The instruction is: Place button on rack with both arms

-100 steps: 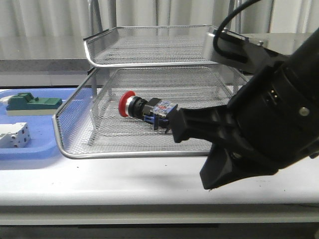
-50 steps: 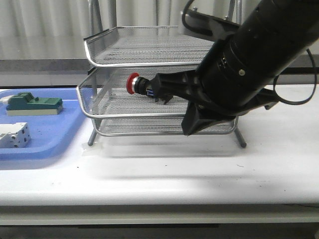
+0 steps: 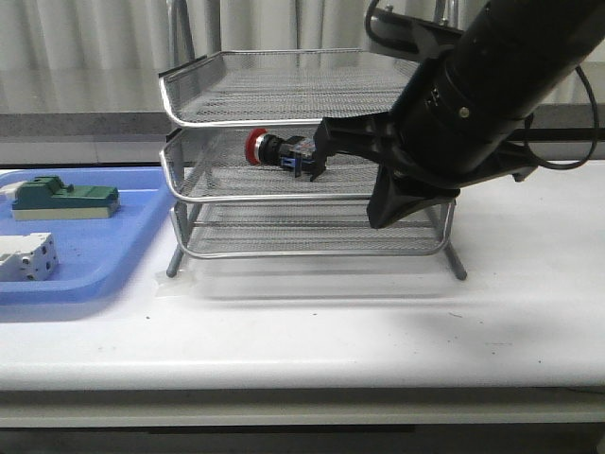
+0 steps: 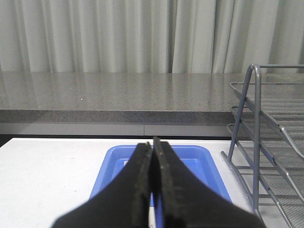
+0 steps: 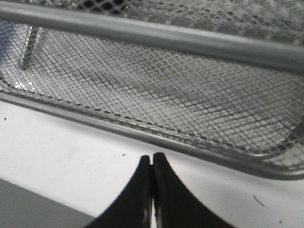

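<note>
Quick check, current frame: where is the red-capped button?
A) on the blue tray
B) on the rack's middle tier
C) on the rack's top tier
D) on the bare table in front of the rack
B: in the front view the button lies on its side on the mesh of the middle tier of the rack, below the top tier.

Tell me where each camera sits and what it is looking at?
Front view: behind the table, facing forward at the rack, the button on its middle tier, the blue tray; the right arm shows.
Left wrist view: on the left arm, facing the curtains; its shut left gripper over the same blue tray.
Right wrist view: on the right arm, looking down at the rack's mesh; shut right gripper shows.
All three views share the rack.
</note>
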Robot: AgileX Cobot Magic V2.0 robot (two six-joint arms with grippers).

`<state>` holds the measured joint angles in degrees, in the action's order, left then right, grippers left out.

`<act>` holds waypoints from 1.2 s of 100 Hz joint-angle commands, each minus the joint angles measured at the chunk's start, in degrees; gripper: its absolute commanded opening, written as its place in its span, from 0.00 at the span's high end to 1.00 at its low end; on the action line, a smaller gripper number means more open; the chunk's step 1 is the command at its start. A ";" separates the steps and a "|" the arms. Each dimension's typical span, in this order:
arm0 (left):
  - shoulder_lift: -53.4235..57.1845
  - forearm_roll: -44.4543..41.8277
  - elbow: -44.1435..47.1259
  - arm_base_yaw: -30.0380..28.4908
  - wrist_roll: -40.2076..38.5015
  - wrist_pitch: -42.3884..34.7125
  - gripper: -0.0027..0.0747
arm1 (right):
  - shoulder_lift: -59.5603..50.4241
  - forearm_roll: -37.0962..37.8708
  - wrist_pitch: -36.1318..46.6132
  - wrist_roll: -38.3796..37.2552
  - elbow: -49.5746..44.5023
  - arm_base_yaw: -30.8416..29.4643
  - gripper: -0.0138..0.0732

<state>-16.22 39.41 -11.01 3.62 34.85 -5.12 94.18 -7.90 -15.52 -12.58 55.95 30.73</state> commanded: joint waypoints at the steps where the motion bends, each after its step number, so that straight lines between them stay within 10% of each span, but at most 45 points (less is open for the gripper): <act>1: -0.38 0.18 -1.80 -0.06 -0.39 -3.70 0.99 | -4.53 0.50 1.24 0.60 1.98 0.64 0.95; 49: -0.38 0.18 -1.80 -0.06 -0.39 -3.70 0.99 | -22.48 16.64 -9.41 0.60 0.51 -4.62 0.95; 120: -0.38 0.18 -1.80 -0.06 -0.39 -3.70 0.99 | -67.46 20.31 -9.81 0.60 -23.56 -23.73 0.95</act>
<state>-16.22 39.41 -11.01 3.62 34.85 -5.09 31.14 11.06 -28.90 -12.49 33.50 7.54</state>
